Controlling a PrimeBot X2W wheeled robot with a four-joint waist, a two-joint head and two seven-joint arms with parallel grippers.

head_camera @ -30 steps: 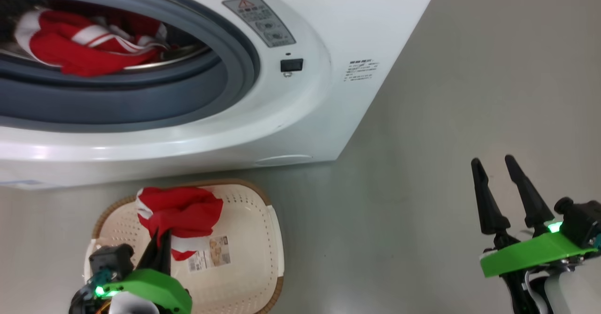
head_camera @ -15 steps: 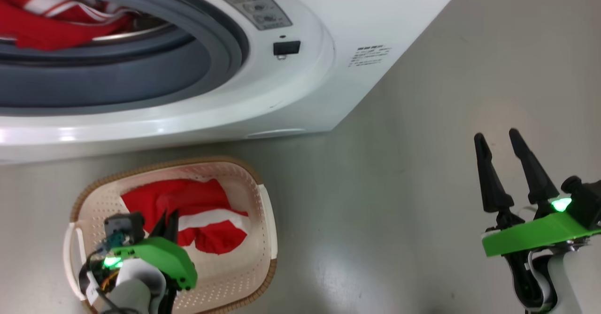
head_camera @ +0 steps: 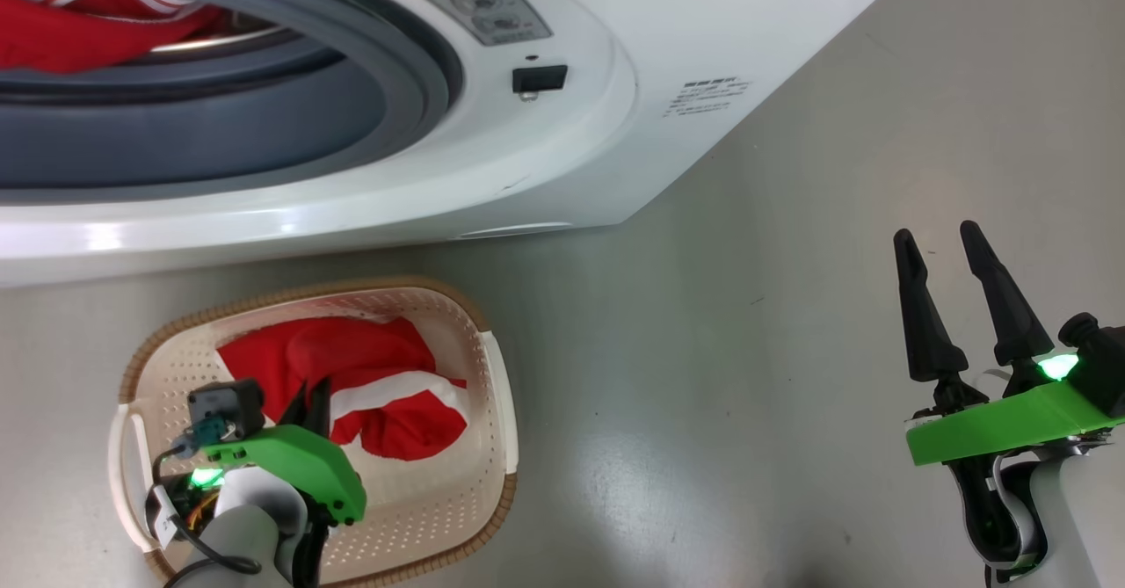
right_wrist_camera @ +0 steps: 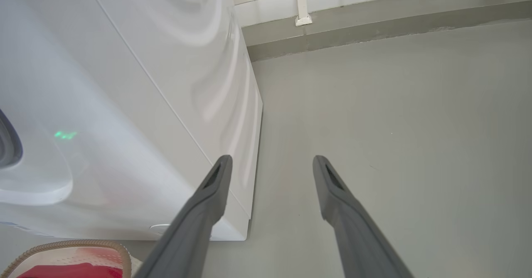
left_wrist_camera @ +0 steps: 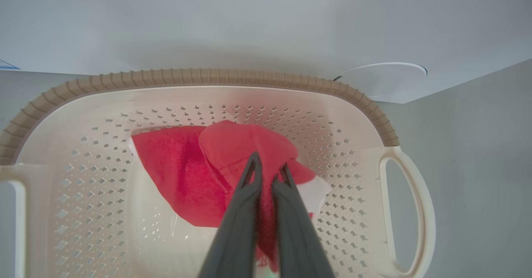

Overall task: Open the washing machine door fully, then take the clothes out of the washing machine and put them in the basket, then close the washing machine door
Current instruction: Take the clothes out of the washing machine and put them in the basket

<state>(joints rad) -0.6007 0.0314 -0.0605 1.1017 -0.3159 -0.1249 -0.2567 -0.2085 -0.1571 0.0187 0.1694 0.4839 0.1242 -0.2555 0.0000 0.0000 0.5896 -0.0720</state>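
The white washing machine (head_camera: 615,25) stands open, its door out of view. Red clothes (head_camera: 70,39) with white stripes lie in the drum behind the grey rubber ring (head_camera: 220,140). Below it on the floor sits the cream basket (head_camera: 503,412) with a red garment (head_camera: 369,368) on its bottom. My left gripper (head_camera: 309,399) reaches down into the basket, shut on that garment. In the left wrist view the gripper (left_wrist_camera: 269,163) pinches a fold of the red garment (left_wrist_camera: 178,174) inside the basket (left_wrist_camera: 199,76). My right gripper (head_camera: 936,241) hovers open and bare over the floor at the right.
Grey floor (head_camera: 747,395) spreads to the right of the basket and machine. The right wrist view has my open gripper (right_wrist_camera: 270,159) beside the machine's side panel (right_wrist_camera: 145,82), with a wall base (right_wrist_camera: 374,24) beyond. A round white cap (left_wrist_camera: 382,76) sits low on the machine front.
The head camera has tilted, shifting the whole picture. My left gripper has lowered the red garment from above the basket onto its bottom. The right gripper has stayed open.
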